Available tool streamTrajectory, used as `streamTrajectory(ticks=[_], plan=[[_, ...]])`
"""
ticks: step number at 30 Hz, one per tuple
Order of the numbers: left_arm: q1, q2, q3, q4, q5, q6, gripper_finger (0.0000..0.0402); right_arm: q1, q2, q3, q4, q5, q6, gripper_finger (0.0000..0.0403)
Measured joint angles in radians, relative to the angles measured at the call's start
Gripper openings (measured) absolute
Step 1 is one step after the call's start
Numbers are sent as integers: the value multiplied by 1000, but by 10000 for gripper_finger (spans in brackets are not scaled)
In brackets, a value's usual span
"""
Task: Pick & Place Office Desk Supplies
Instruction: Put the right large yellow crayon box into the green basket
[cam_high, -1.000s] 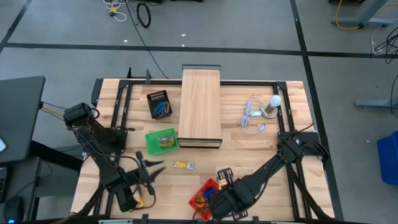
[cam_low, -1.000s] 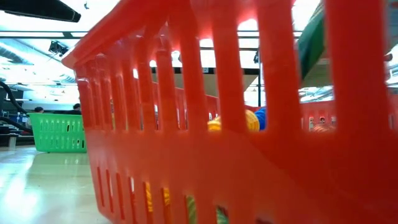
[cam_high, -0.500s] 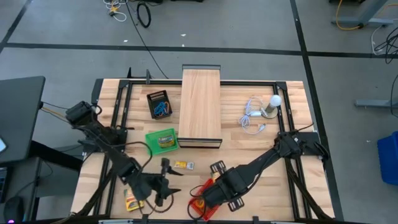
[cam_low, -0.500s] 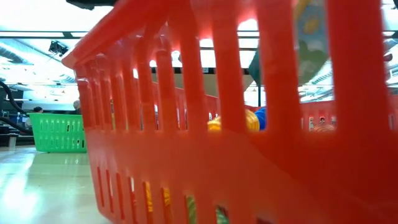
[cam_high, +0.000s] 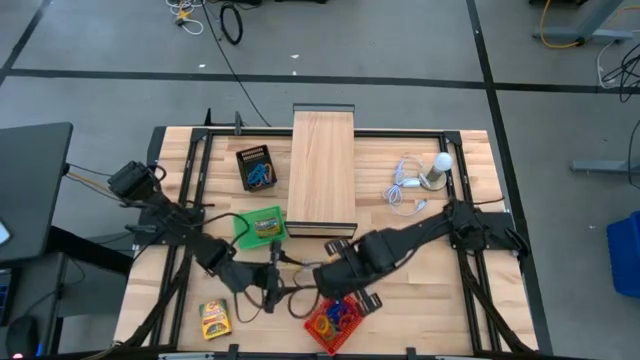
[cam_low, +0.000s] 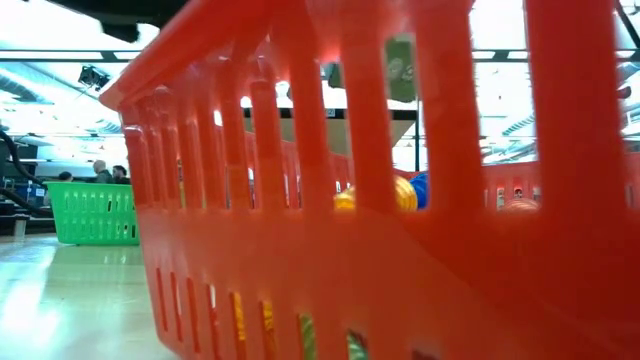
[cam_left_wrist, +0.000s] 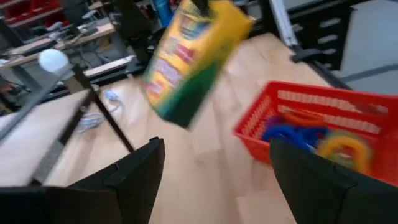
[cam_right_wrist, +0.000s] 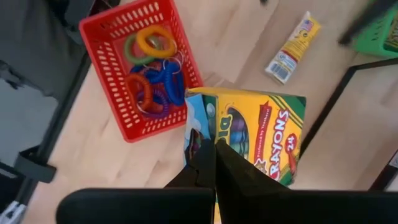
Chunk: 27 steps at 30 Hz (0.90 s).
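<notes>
- Task partway: the red basket (cam_high: 335, 322), at the near table edge, already holds a heap of coloured loops (cam_right_wrist: 157, 73) (blue, orange, yellow, green).
- The right gripper (cam_right_wrist: 211, 163) hangs just beyond the red basket, jaws pinching a crayon box (cam_right_wrist: 255, 134) lifted off the table; where it goes I can't tell.
- The left gripper (cam_high: 272, 284) is just left of the red basket, jaws spread, nothing in them.
- Left to do, by my guess: crayon box 2 (cam_high: 213, 318) lies on the table well left of the red basket; a small yellow piece (cam_right_wrist: 292, 48) lies on the table beyond the red basket.
- The green basket (cam_high: 259, 226), farther back and left of the red basket, holds something I can't make out.
- The black tray (cam_high: 257, 167), farther back again, holds a few blue loops.
- Counts: 2 crayon boxes seen clearly, 1 yellow piece, 3 containers; loops in the red basket roughly 5 or 6, tangled, no exact count.
- The bulb with cable (cam_high: 425, 178) and the long wooden box (cam_high: 322, 170) sit far back from the red basket, not part of the job.
</notes>
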<state>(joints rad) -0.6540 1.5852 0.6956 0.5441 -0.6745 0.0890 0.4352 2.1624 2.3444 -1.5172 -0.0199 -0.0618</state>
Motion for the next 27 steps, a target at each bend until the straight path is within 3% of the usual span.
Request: streamTrajectory(ticks=[9, 17, 27], plan=[[122, 72, 0, 144, 155, 76, 298, -69, 0, -1, 3, -54, -42, 0], [137, 117, 41, 203, 171, 113, 298, -95, 0, -1, 11, -85, -63, 0], [179, 217, 169, 147, 157, 147, 298, -112, 1, -2, 30, -97, -77, 0]])
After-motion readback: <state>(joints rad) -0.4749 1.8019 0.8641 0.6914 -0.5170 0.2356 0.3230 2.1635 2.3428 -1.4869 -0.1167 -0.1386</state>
